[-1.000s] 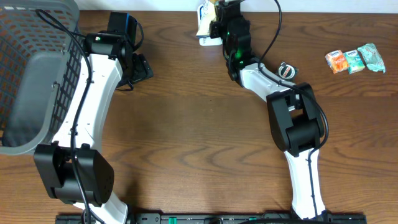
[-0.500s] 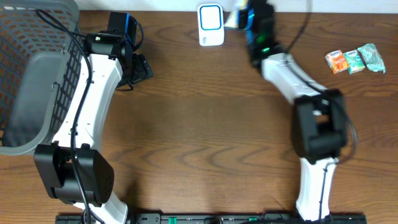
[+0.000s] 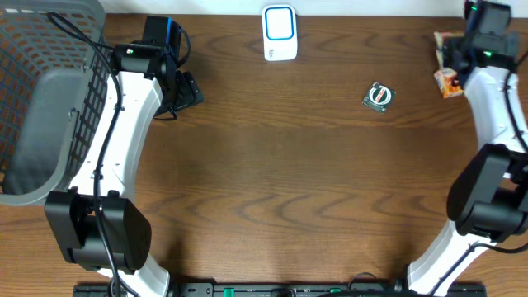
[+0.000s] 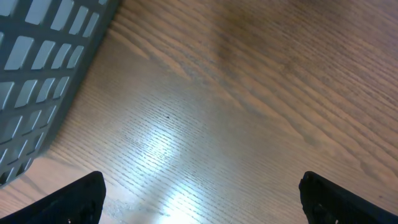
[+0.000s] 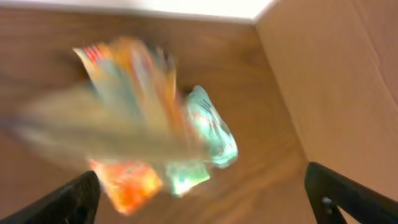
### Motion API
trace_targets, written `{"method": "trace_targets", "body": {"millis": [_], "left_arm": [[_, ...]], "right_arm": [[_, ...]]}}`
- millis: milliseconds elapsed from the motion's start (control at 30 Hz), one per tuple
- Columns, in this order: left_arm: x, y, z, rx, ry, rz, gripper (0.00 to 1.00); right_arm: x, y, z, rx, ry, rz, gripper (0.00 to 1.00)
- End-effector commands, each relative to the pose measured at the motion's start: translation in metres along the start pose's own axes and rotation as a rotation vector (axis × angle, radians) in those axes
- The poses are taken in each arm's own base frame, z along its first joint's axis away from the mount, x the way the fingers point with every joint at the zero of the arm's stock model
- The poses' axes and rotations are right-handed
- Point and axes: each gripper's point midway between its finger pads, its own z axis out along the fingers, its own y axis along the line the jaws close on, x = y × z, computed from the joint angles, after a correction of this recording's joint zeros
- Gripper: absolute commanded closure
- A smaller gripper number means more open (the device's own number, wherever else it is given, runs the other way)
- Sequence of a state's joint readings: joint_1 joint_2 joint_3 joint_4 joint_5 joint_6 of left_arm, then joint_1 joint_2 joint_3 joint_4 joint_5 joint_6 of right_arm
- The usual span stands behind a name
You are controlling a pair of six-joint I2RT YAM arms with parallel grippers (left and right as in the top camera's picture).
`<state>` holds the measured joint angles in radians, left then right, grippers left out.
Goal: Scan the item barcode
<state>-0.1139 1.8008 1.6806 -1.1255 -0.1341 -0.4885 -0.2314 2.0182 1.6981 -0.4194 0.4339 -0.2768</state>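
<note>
The right hand (image 5: 202,198) stood with its fingers wide apart at the far right edge of the worktop (image 3: 272,165). In front of it was a blurred packet (image 5: 124,106), and whether it lay or hung could not be told. It showed over 3 others, an orange packet (image 5: 127,183) and two teal packets (image 5: 211,134), well apart from the white barcode scanner (image 3: 280,33). The left hand (image 4: 199,199) was wide and empty beside the grey basket (image 4: 43,68).

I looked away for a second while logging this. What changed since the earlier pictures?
The right hand swung from the scanner to the far right, over the snack packets, and opened; the packet it carried shows blurred between its spread fingers, apparently released. The scanner, round item, left arm and basket stayed put.
</note>
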Motion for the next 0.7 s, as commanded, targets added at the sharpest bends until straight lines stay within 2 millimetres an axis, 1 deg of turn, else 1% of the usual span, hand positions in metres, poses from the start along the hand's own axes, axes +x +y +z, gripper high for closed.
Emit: {"method": "trace_targets", "body": {"millis": [0, 33, 133, 167, 367, 400, 433, 467, 500, 567, 667], "left_arm": [[-0.002, 0.003, -0.002, -0.009, -0.011, 0.013, 0.02], [-0.002, 0.003, -0.002, -0.009, -0.011, 0.013, 0.02], [-0.002, 0.003, -0.002, -0.009, -0.011, 0.013, 0.02], [-0.002, 0.003, -0.002, -0.009, -0.011, 0.013, 0.02], [-0.002, 0.003, -0.002, -0.009, -0.011, 0.013, 0.02], [-0.002, 0.003, -0.002, -0.009, -0.011, 0.013, 0.02], [-0.002, 0.003, -0.002, -0.009, -0.011, 0.013, 0.02], [-0.002, 0.003, -0.002, -0.009, -0.011, 0.013, 0.02], [-0.002, 0.003, -0.002, -0.009, -0.011, 0.013, 0.02], [-0.002, 0.003, -0.002, -0.009, -0.011, 0.013, 0.02], [-0.002, 0.003, -0.002, -0.009, -0.011, 0.013, 0.02]], "right_arm": [[0.012, 0.016, 0.006, -0.101, 0.032, 0.003, 0.01], [0.013, 0.023, 0.005, -0.142, 0.034, 0.008, 0.01], [0.015, 0.059, -0.004, -0.333, 0.034, 0.023, 0.01], [0.012, 0.08, -0.013, -0.441, 0.026, 0.054, 0.01], [0.0, 0.127, -0.04, -0.648, 0.035, 0.202, 0.01], [-0.001, 0.14, -0.049, -0.706, 0.045, 0.226, 0.01], [-0.002, 0.148, -0.055, -0.748, 0.049, 0.234, 0.01], [-0.003, 0.164, -0.069, -0.84, 0.061, 0.24, 0.01], [-0.001, 0.172, -0.077, -0.884, 0.071, 0.234, 0.01], [0.003, 0.179, -0.083, -0.91, 0.094, 0.224, 0.01], [0.015, 0.178, -0.078, -0.841, 0.141, 0.206, 0.01]]}}
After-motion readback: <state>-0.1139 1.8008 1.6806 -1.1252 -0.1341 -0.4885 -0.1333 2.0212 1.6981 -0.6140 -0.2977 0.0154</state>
